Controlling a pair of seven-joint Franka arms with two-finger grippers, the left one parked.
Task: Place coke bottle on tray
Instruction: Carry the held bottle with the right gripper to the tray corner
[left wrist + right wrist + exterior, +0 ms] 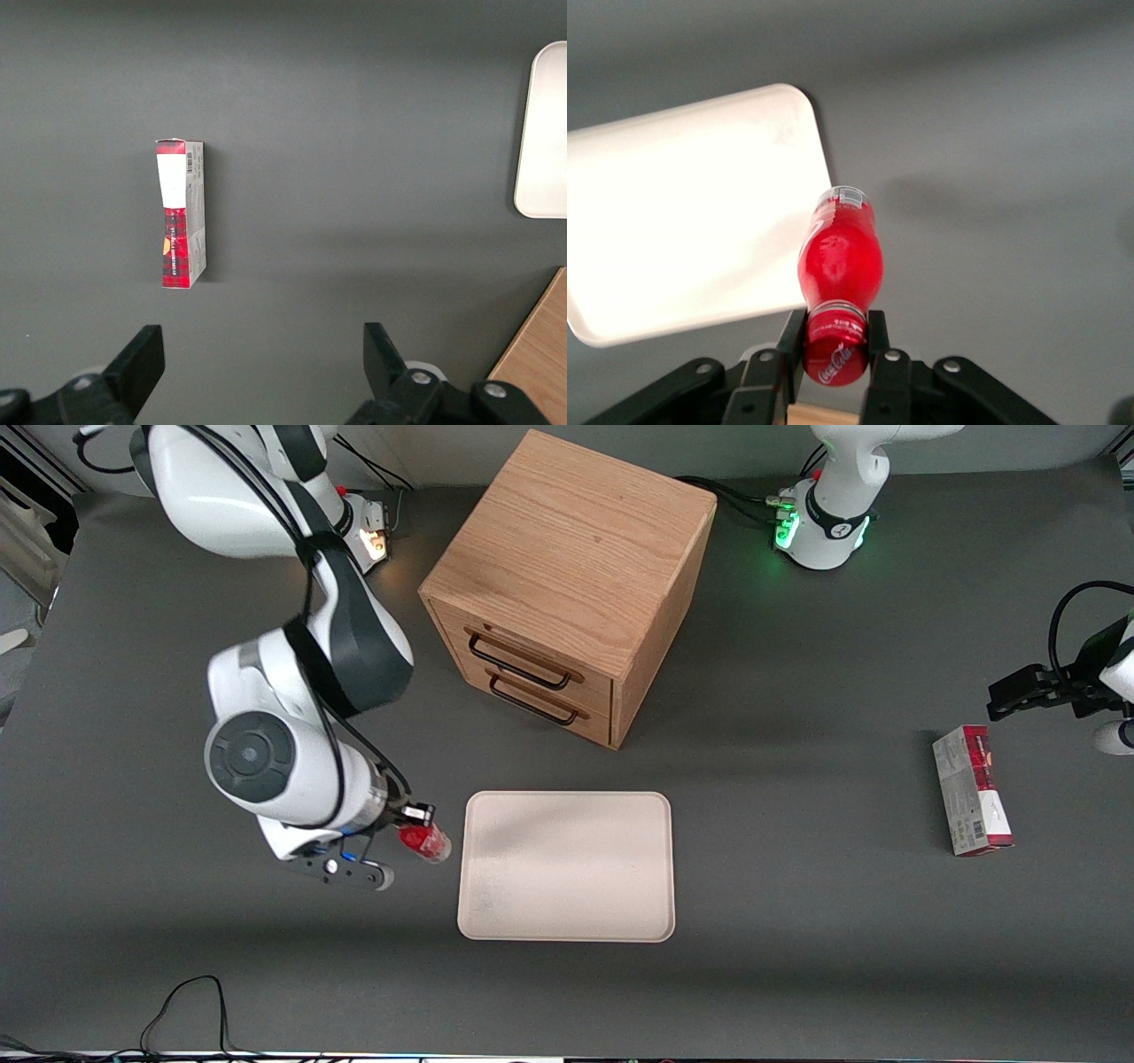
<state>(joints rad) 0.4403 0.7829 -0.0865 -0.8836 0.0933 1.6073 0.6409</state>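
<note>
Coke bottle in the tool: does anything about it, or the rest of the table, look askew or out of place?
Only the tilt. The tool is shut on the coke bottle at its cap, with the clear base pointing outward, beside the tray and not yet over it. The carton lies flat toward the parked arm's end. No spills or damage.

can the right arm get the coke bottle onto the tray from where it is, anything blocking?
Probably yes. The gripper is shut on the coke bottle at its cap, beside the tray on the working arm's end. The tray is bare, and the drawer cabinet stands farther from the front camera, off the path.
</note>
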